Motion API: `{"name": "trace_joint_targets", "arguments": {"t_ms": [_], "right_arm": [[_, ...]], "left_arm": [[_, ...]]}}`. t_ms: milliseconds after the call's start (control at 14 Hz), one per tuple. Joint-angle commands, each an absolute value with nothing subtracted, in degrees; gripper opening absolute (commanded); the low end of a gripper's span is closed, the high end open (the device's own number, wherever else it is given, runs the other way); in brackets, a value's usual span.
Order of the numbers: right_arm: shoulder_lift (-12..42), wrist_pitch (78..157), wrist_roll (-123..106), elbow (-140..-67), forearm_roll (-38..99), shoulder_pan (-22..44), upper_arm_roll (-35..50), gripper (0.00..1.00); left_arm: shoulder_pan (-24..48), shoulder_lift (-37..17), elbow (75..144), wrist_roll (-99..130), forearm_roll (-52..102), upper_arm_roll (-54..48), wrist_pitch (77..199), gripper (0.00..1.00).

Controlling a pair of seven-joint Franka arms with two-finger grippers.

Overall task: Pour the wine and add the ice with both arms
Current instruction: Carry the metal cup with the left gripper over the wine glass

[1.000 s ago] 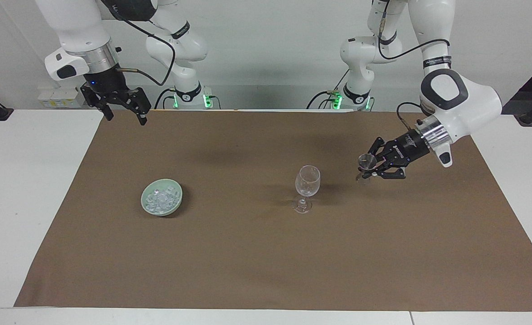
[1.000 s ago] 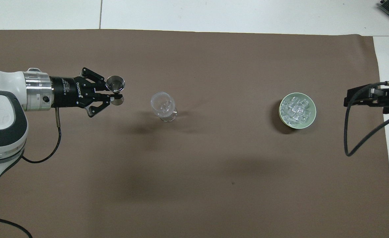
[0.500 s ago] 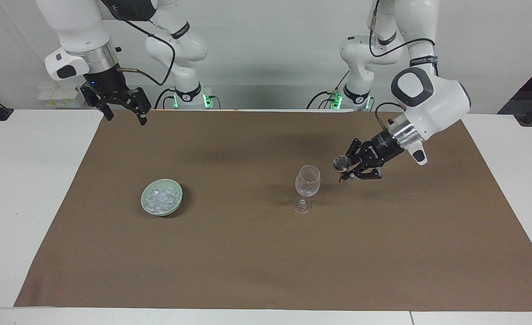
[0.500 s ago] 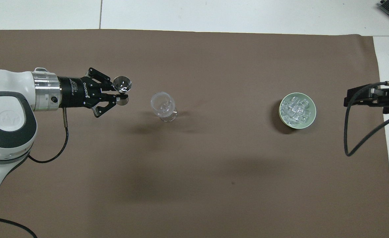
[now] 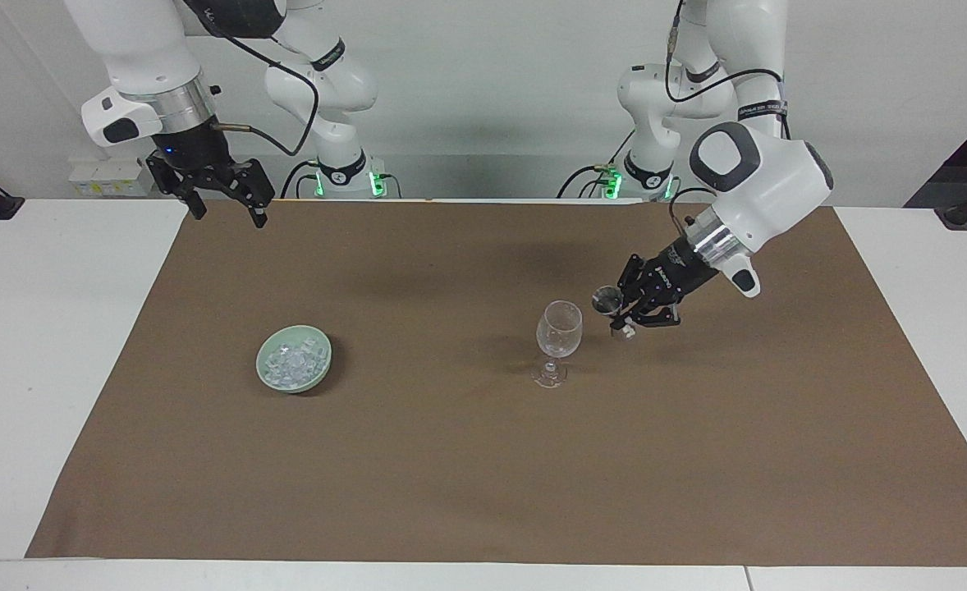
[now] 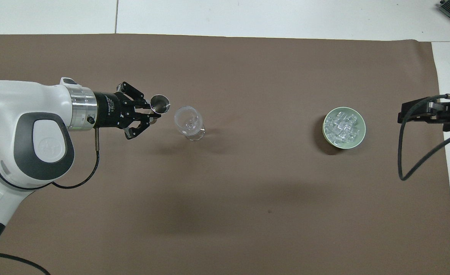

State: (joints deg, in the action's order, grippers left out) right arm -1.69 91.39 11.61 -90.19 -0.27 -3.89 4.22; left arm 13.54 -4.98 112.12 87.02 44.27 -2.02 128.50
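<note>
My left gripper (image 5: 620,314) is clamped on a small metal cup (image 5: 607,300), carrying it in the air just beside the wine glass (image 5: 558,329), on the side toward my left arm's end of the table, its mouth tipped toward the glass. The glass stands upright on the brown mat (image 5: 483,460). My right gripper (image 5: 222,207) waits with fingers spread over the mat's edge at my right arm's end. The ice (image 5: 291,361) sits heaped in a green bowl (image 5: 319,371), well apart from the glass toward my right arm's end.
</note>
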Motion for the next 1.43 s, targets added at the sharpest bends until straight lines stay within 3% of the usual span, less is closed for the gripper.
{"name": "trace_joint_targets", "arguments": {"t_ms": [0, 1357], "right_arm": [[-1.8, 90.8, 11.9, -90.1, 1.1, -4.4, 4.5, 1.0], [-1.8, 90.8, 11.9, -90.1, 1.1, -4.4, 4.5, 1.0]], "left_arm": [[15.8, -3.3, 114.0, 89.7, 40.0, -1.1, 130.0, 0.0], [21.4, -2.6, 112.5, 95.7, 19.8, -1.4, 131.3, 0.0]]}}
